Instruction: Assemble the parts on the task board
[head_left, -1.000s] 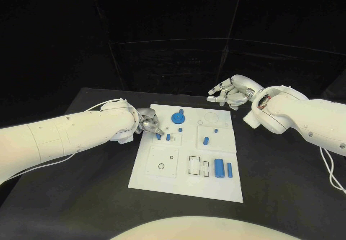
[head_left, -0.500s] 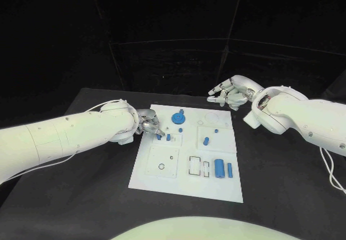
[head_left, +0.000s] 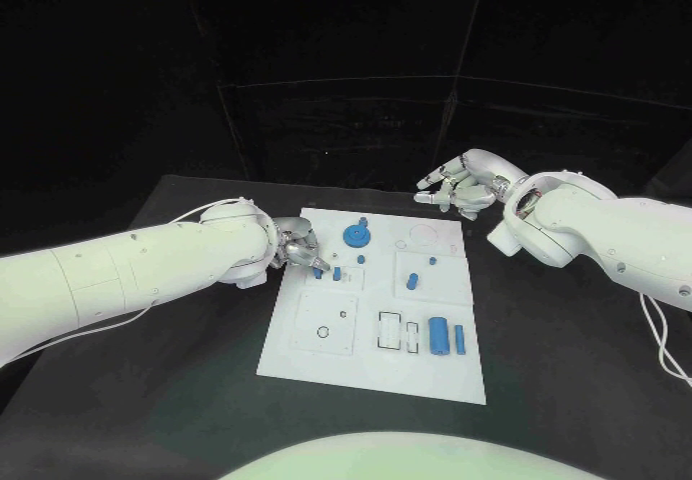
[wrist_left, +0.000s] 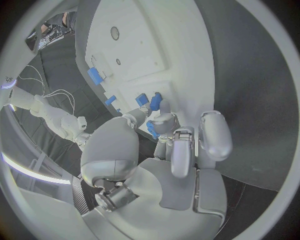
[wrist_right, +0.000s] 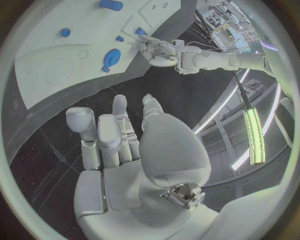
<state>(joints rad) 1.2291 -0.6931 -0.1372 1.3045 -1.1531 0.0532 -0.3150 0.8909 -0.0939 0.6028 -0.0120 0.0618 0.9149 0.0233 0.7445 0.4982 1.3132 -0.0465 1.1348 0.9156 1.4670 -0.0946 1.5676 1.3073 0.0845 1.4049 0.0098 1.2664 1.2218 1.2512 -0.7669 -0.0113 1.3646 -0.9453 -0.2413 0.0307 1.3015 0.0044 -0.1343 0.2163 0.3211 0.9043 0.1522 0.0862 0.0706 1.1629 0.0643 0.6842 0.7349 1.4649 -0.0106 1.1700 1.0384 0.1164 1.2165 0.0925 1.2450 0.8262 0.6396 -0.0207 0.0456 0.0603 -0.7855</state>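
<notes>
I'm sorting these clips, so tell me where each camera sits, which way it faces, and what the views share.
Head view: on the robot's head, looking down at the task board; both arms show, left hand at the board's edge, right hand beyond it.
Left wrist view: behind the left hand, facing the board; fingers pinch a blue part.
Right wrist view: behind the right hand, facing the board.
Shared: board and left hand.

A black table (head_left: 173, 400) stands before a black backdrop (head_left: 346, 90) that hangs along its far edge. White cables (head_left: 656, 335) trail over the table's right edge.
</notes>
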